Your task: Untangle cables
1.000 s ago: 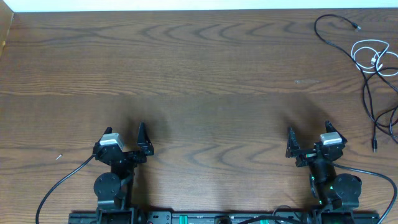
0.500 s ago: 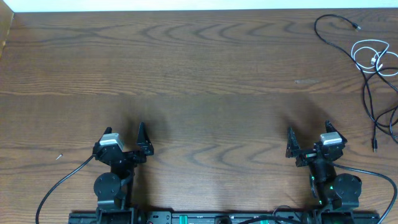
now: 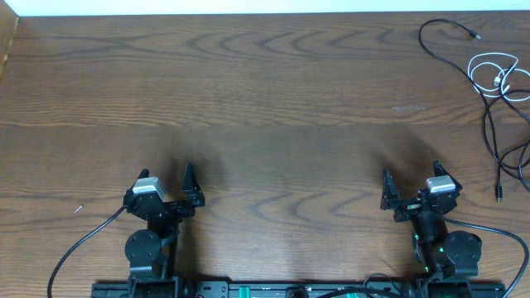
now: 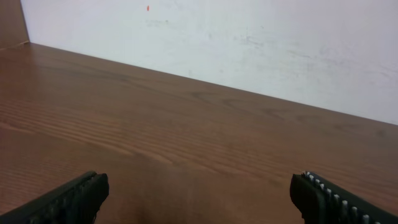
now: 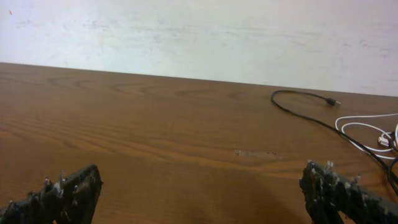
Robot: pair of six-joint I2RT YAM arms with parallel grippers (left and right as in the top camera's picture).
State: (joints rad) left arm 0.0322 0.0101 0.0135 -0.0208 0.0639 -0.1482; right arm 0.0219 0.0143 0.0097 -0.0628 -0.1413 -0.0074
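1. A dark wooden table [image 3: 265, 99] fills the overhead view. A white wall [image 4: 249, 37] stands behind its far edge in both wrist views.
2. Far left, near the front edge, a tiny pale speck [image 3: 79, 209] lies on the wood.
3. The left gripper [image 3: 166, 178] hovers at the front left with its fingers spread wide and nothing between them. Its wrist view shows only bare wood ahead.
4. The right gripper [image 3: 411, 178] hovers at the front right, likewise spread apart and holding nothing.
5. Both cables lie in the far right corner, beyond and to the right of the right gripper and well apart from both grippers.
6. The black cable [image 3: 485, 103] runs mostly far-to-near beside the right edge. It curls into an open loop at the far end, where one small plug points right. It then runs down to a second plug that points toward the front, about level with the right gripper, off to its right and not touching it.
7. The white cable [image 3: 497, 79] is a small loose coil lying across the black cable's upper stretch, with part of it cut off by the right edge.
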